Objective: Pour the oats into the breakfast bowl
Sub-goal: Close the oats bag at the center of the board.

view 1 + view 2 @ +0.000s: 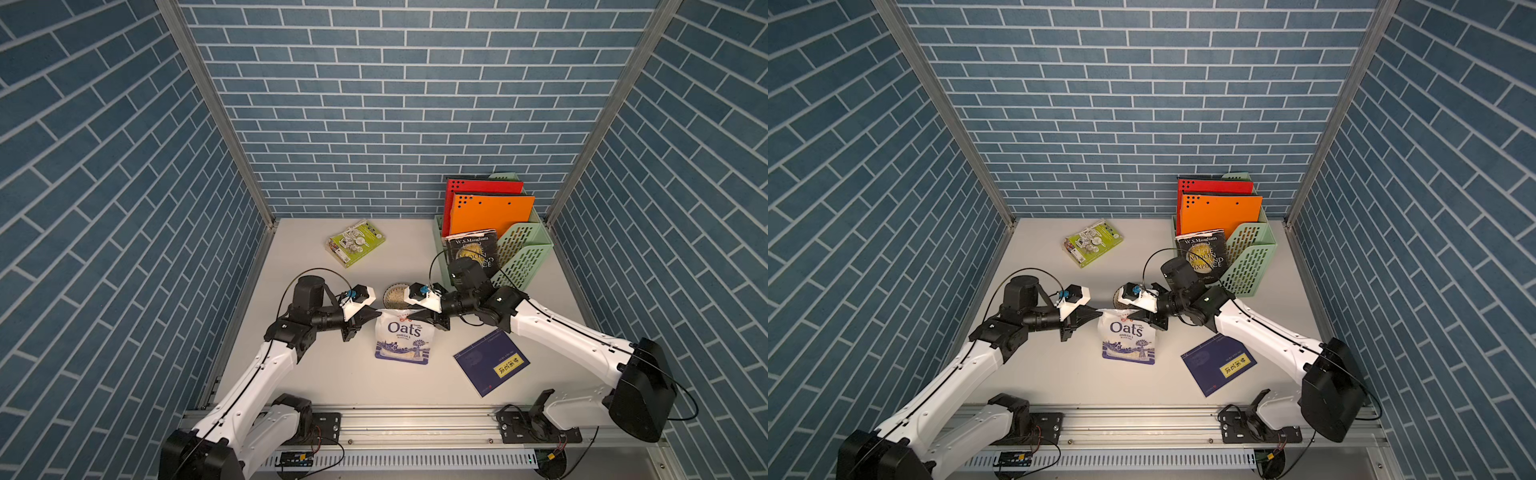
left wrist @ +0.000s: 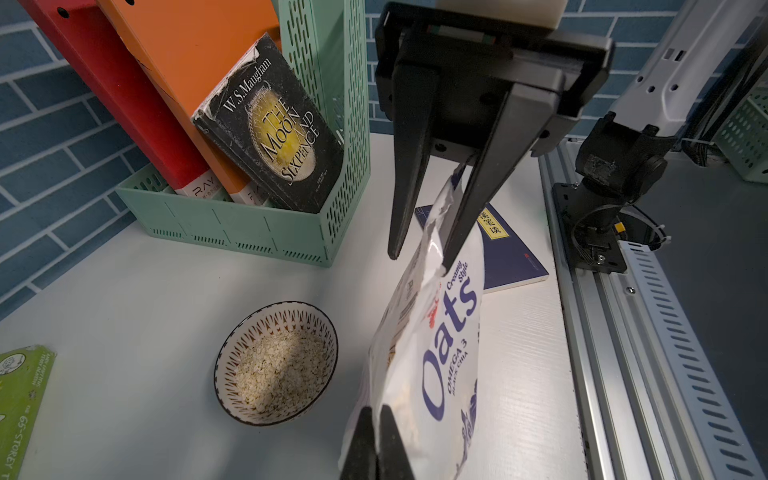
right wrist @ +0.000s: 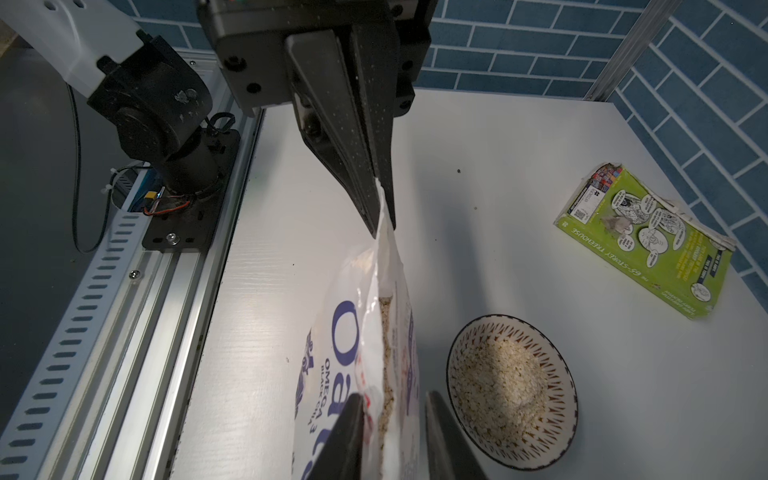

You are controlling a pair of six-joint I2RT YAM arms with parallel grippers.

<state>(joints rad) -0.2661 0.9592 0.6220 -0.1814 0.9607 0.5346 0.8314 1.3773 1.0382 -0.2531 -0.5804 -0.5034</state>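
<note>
The white oats pouch (image 1: 402, 336) (image 1: 1128, 338) stands upright mid-table, its top open with flakes showing inside (image 3: 386, 332). My left gripper (image 1: 376, 312) (image 2: 378, 409) is shut on the pouch's top left corner. My right gripper (image 1: 411, 318) (image 3: 392, 397) is open at the top right corner. Its jaws straddle the pouch's edge, with a gap on the bowl side. Just behind the pouch sits the breakfast bowl (image 2: 276, 363) (image 3: 511, 392), holding a layer of oat flakes. In both top views the right wrist partly hides the bowl (image 1: 392, 294).
A green-covered book (image 1: 356, 243) lies at the back left. A mint file rack (image 1: 519, 253) with red and orange folders and a black paperback stands at the back right. A dark blue booklet (image 1: 490, 361) lies right of the pouch. An aluminium rail (image 1: 415, 419) runs along the front.
</note>
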